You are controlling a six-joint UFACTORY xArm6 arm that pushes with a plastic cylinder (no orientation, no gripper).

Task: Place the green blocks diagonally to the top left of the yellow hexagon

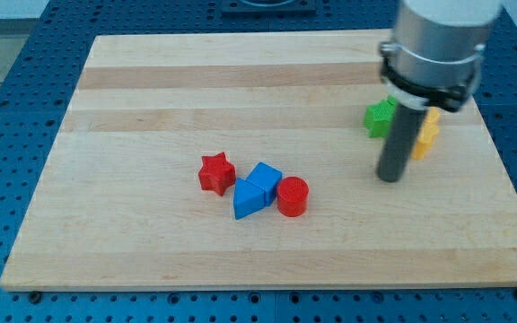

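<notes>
Camera view: my tip, no jaws in sight, below green block, beside yellow block.

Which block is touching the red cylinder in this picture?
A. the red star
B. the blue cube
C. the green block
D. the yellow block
B: the red cylinder sits against the right side of the blue cube, while the red star lies apart, further to the view's left.

From my tip, you have open board from 6 round to 10 o'clock as far as the red cylinder, while the green block and yellow block crowd 12 and 1 o'clock.
</notes>
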